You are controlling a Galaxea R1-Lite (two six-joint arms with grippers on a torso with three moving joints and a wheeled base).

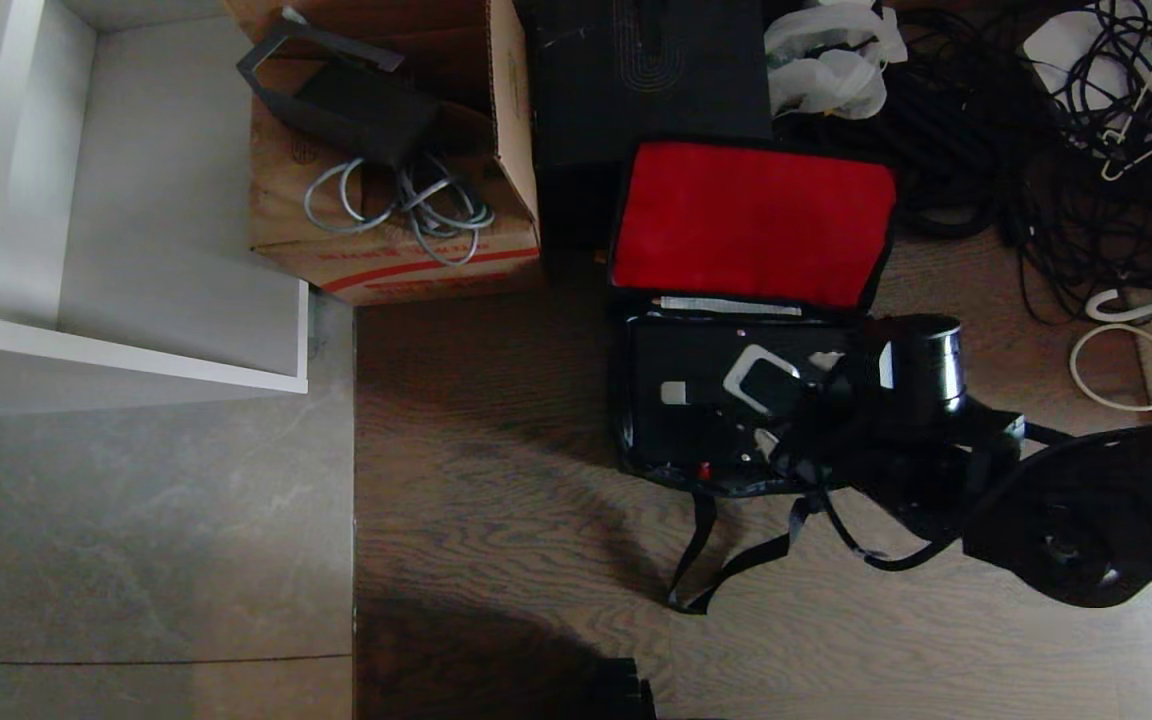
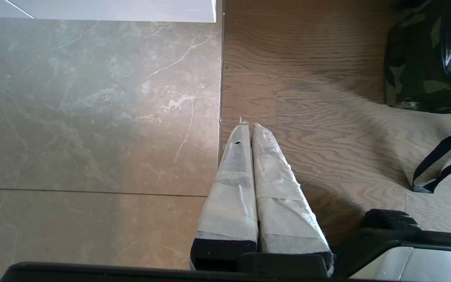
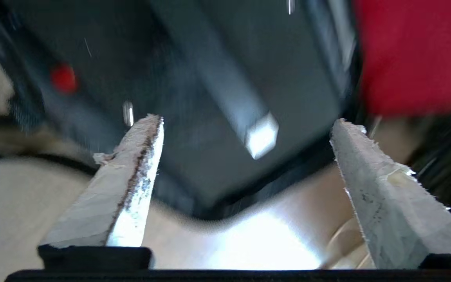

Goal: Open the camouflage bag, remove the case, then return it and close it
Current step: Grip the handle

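Head view: the camouflage bag [image 1: 736, 330] sits on the wood floor [image 1: 496, 480], red-lined lid up, the black case [image 1: 696, 400] inside. The right gripper [image 1: 786, 405] hovers over its right end.

Left wrist view: the left gripper [image 2: 248, 126], pressed closed, hangs over the floor.

Right wrist view: taped fingers [image 3: 135, 172] spread wide, empty, above the case.

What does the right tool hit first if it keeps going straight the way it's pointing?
Probably the case: the right tool stands open over it, aimed at its black top inside the camouflage bag. Nothing shows between them, though the blur leaves depth unclear.
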